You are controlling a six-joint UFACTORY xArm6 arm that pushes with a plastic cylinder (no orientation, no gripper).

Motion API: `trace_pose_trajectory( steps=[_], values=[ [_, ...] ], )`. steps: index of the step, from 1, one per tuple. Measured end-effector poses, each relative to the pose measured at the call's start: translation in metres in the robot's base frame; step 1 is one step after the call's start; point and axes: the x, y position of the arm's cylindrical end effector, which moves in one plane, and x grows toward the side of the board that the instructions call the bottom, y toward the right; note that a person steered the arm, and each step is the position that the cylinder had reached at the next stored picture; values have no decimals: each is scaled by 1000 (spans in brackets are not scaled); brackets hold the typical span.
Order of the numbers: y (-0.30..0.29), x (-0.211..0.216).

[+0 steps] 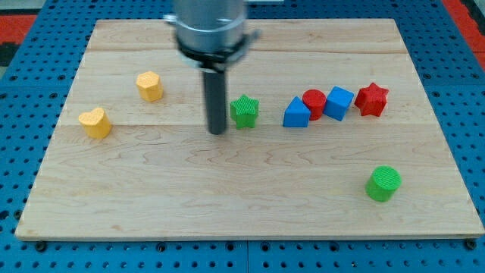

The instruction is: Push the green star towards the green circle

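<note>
The green star (pixel 245 111) sits near the middle of the wooden board. The green circle (pixel 383 183) stands at the view's lower right, far from the star. My tip (pixel 217 131) rests on the board just left of the green star, very close to it, perhaps touching. The dark rod rises from the tip to the arm's grey end at the view's top.
A blue triangle (pixel 296 113), red circle (pixel 314 100), blue cube (pixel 339 103) and red star (pixel 372 98) line up right of the green star. A yellow hexagon-like block (pixel 150 86) and a yellow heart (pixel 95 123) lie at the left. The board's edge (pixel 250 239) borders blue pegboard.
</note>
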Motion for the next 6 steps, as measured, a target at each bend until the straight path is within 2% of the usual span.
trace_pose_trajectory(
  steps=[1,2,4,5,6],
  values=[
    [-36,-37],
    [30,-46],
    [185,31],
    [222,47],
    [167,35]
  ],
)
